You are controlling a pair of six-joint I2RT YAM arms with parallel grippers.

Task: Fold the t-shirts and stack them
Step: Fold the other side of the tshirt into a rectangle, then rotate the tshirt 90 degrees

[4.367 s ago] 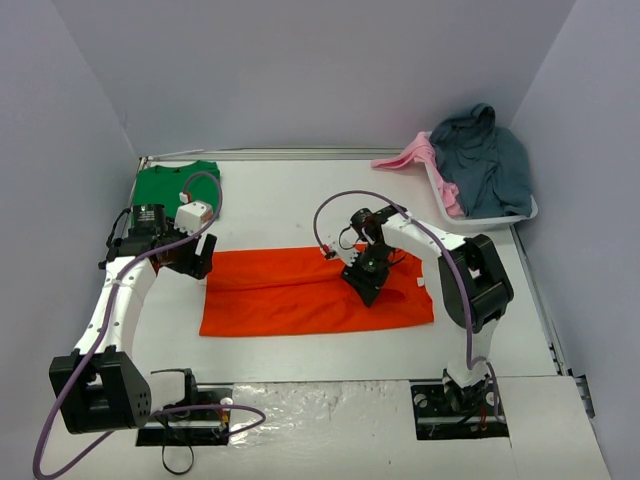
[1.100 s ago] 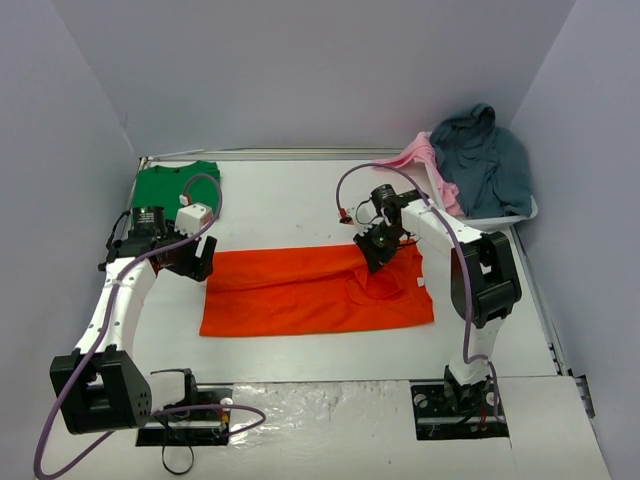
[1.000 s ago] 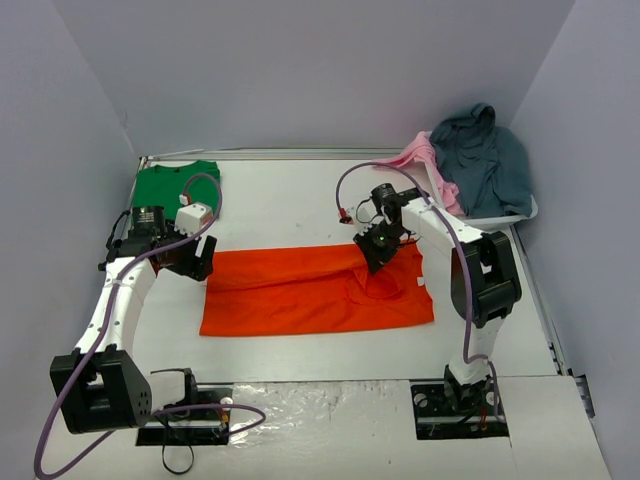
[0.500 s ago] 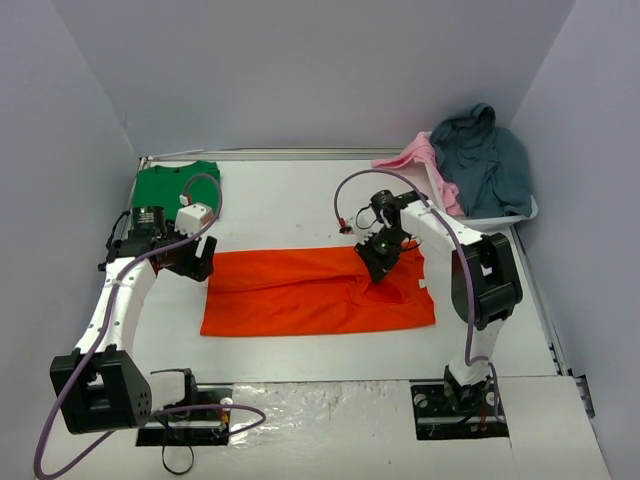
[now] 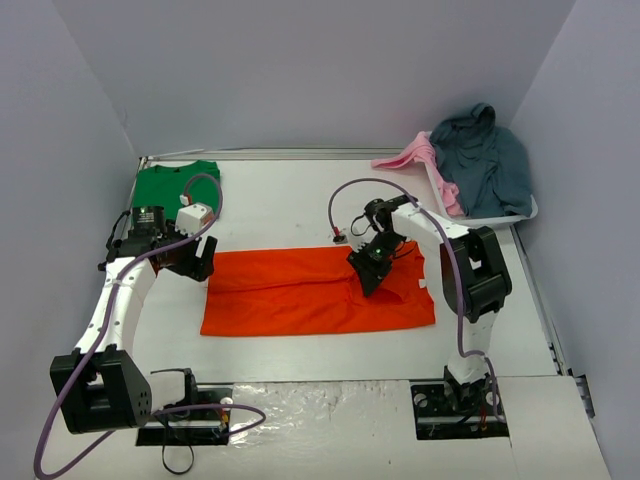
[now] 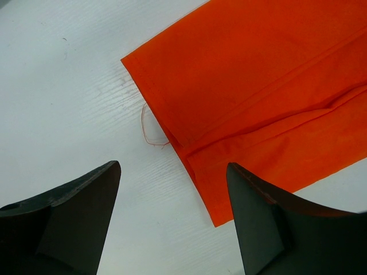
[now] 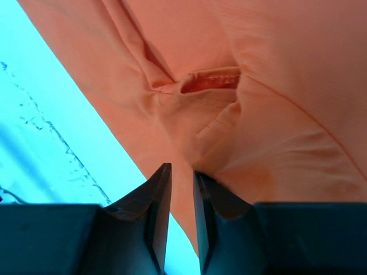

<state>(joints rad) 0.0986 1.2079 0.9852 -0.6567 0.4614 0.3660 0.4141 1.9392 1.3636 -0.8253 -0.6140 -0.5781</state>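
The orange t-shirt [image 5: 300,295] lies folded into a long strip across the middle of the table. It also shows in the left wrist view [image 6: 258,74] and the right wrist view [image 7: 275,86]. The green t-shirt [image 5: 165,185] lies folded at the far left corner. My left gripper [image 5: 192,258] is open and empty, just above the orange shirt's left end [image 6: 172,169]. My right gripper [image 5: 365,272] is right of the shirt's middle. Its jaws are almost closed on a bunched fold of orange cloth [image 7: 182,171].
A white basket [image 5: 480,215] at the far right holds a grey-blue garment [image 5: 485,150], and a pink one [image 5: 410,155] hangs over its rim. A loose thread [image 6: 150,134] lies by the orange shirt's left edge. Grey walls enclose the table.
My right gripper has moved from the shirt's far edge toward the near left, back over the cloth, and the wrinkles there have shifted. The left arm has not moved.
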